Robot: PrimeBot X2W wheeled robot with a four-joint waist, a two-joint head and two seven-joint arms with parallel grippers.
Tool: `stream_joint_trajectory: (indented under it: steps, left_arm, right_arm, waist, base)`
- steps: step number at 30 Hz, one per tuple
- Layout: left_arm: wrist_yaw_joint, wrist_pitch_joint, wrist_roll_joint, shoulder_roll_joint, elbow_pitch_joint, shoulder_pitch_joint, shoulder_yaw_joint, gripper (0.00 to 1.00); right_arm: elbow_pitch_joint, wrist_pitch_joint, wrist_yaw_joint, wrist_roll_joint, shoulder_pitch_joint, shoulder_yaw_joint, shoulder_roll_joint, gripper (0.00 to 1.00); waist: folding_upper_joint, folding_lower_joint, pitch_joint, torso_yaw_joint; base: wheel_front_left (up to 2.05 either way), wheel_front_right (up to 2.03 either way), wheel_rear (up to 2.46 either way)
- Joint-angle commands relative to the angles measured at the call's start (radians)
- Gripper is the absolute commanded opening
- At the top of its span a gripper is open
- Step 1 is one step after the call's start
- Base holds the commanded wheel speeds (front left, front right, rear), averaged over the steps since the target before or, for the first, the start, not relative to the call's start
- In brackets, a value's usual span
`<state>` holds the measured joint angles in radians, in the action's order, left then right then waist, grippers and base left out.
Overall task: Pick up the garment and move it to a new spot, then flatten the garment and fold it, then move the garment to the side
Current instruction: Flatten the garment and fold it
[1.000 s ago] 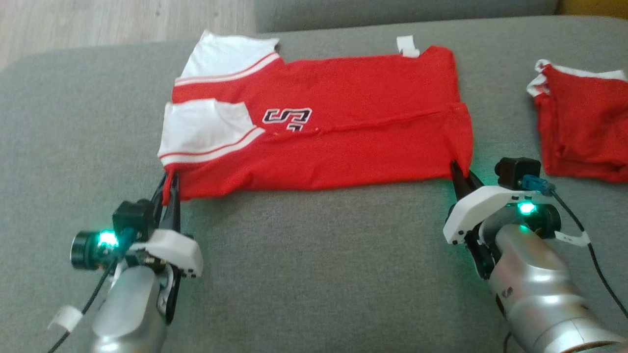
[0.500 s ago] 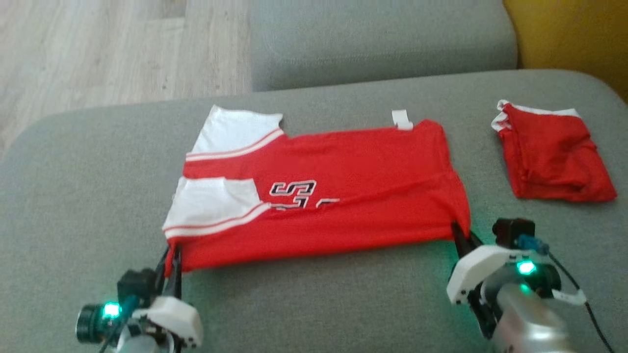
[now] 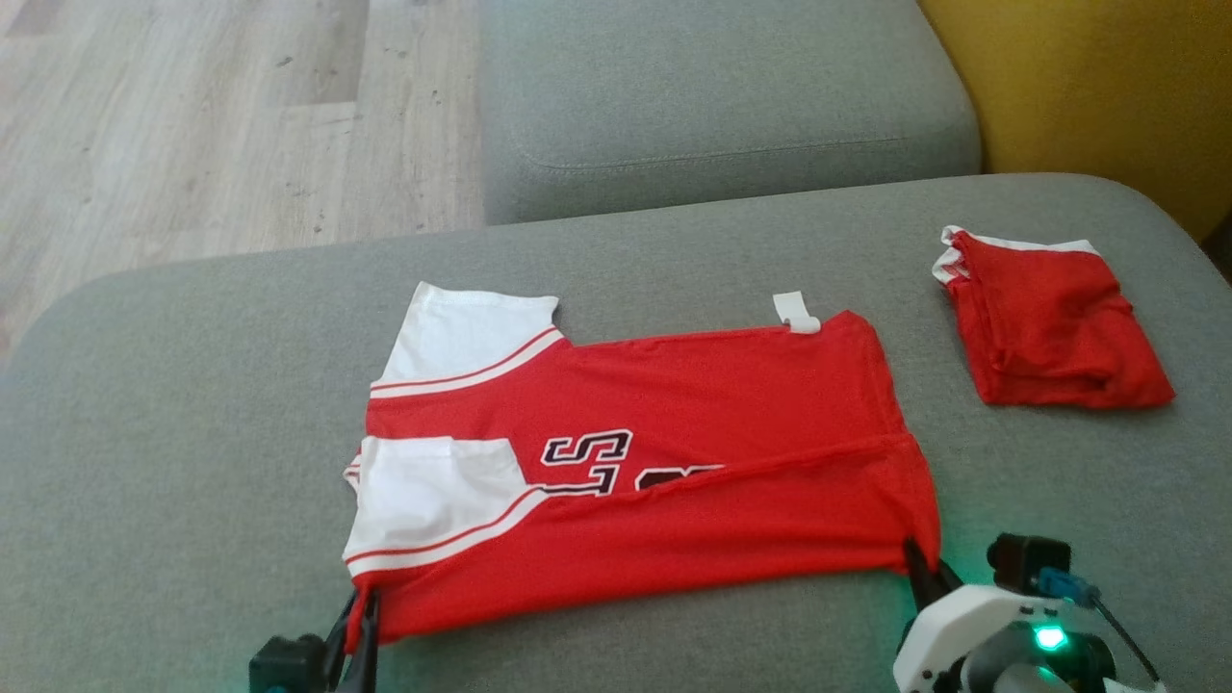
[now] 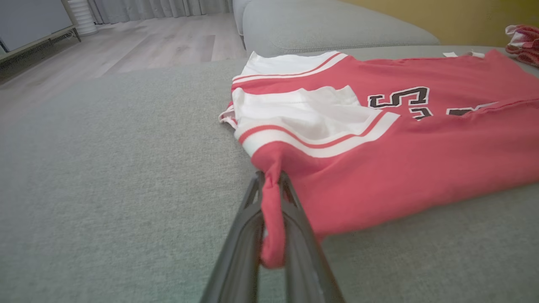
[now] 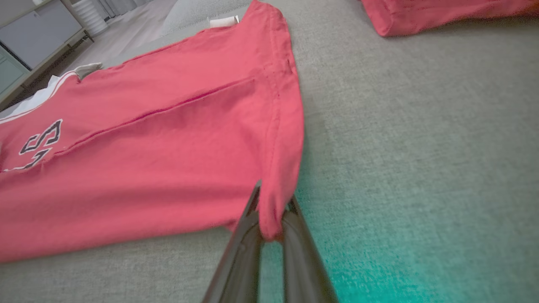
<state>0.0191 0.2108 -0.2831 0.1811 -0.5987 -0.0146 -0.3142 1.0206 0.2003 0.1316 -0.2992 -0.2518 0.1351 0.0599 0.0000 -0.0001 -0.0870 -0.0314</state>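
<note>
Across the lower part of the head view runs a broad grey couch seat, w/ a pale wood floor beyond it at far left, a grey back cushion at far centre & a yellow surface at far right. On the seat, centre-front, lies the garment: a red jersey, spread sideways, sleeves toward the robot's left, hem end toward its right. Its near long edge is doubled over onto the body, so a red band covers the lower part of the black-&-white lettering. A second red piece, folded small w/ a white edge, sits on the seat far right, well apart from the jersey. R gripper is at bottom right; fingers closed tight, nipping the jersey's near-right corner, cloth bunched btw the tips in the R wrist view. L gripper at bottom left is likewise clamped narrow on the near-left corner, just beside the near white sleeve; in the L wrist view a strip of red cloth runs down btw the fingers. The far white sleeve lies flat. A small white tag sticks out at the far edge, toward the right end.
</note>
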Motion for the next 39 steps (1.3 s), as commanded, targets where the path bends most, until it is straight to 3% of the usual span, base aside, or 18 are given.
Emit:
stream_joint_trajectory:
  steps: [1, 2, 3, 4, 5, 10, 16, 24, 33, 39]
  left_arm:
    - [0.009, 0.000, -0.008, 0.026, 0.042, -0.033, 0.036, 0.00]
    - [0.010, -0.003, -0.009, 0.028, 0.053, -0.027, 0.035, 0.00]
    - [0.010, -0.006, -0.010, 0.029, 0.063, -0.024, 0.033, 0.00]
    - [0.012, -0.008, -0.012, 0.029, 0.073, -0.022, 0.033, 0.44]
    - [0.014, -0.008, -0.013, 0.030, 0.082, -0.023, 0.034, 1.00]
    - [0.027, -0.005, -0.017, 0.032, 0.111, -0.035, 0.041, 1.00]
    - [0.042, 0.026, -0.021, 0.048, 0.181, -0.083, 0.071, 1.00]
    - [0.008, 0.023, -0.029, 0.094, 0.291, -0.224, 0.102, 1.00]
    - [-0.127, -0.233, -0.048, 0.191, 0.216, -0.546, 0.025, 1.00]
    - [-0.149, -0.435, -0.166, 0.263, 0.088, -0.778, -0.075, 1.00]
  right_arm:
    - [-0.044, 0.002, -0.001, 0.000, -0.017, 0.006, -0.003, 0.00]
    - [-0.064, 0.002, -0.001, 0.007, -0.008, 0.000, -0.003, 0.65]
    - [-0.085, 0.000, -0.001, 0.012, 0.001, -0.008, -0.003, 1.00]
    - [-0.108, -0.003, -0.001, 0.016, 0.007, -0.015, -0.004, 1.00]
    - [-0.133, -0.004, -0.001, 0.025, 0.011, -0.022, -0.004, 1.00]
    - [-0.257, -0.003, -0.001, 0.087, 0.017, -0.063, -0.005, 1.00]
    - [-0.559, -0.022, -0.001, 0.197, 0.021, -0.173, -0.008, 1.00]
    - [-0.798, -0.130, -0.001, 0.214, -0.027, -0.187, -0.009, 1.00]
    - [-0.832, -0.187, -0.001, 0.199, -0.158, -0.105, 0.011, 1.00]
    - [-0.810, -0.172, -0.001, 0.183, -0.259, -0.044, 0.020, 1.00]
  waist:
    - [0.0000, 0.0001, 0.001, -0.006]
    - [0.0000, 0.0001, 0.003, -0.010]
    - [0.0000, 0.0001, 0.004, -0.014]
    - [0.0000, 0.0001, 0.006, -0.018]
    - [0.0000, 0.0001, 0.009, -0.022]
    - [0.0000, 0.0001, 0.023, -0.039]
    - [0.0000, 0.0001, 0.058, -0.068]
    - [0.0000, 0.0001, 0.113, -0.111]
    - [0.0000, 0.0001, 0.262, -0.172]
    - [0.0000, 0.0001, 0.379, -0.216]
  base:
    - [0.00, 0.00, 0.00]
    - [0.00, 0.00, 0.00]
    - [0.00, 0.00, 0.00]
    - [0.00, 0.00, 0.00]
    - [0.00, 0.00, 0.00]
    - [0.00, 0.00, 0.00]
    - [0.00, 0.00, 0.00]
    - [0.00, 0.00, 0.00]
    - [0.00, 0.00, 0.00]
    - [0.00, 0.00, 0.00]
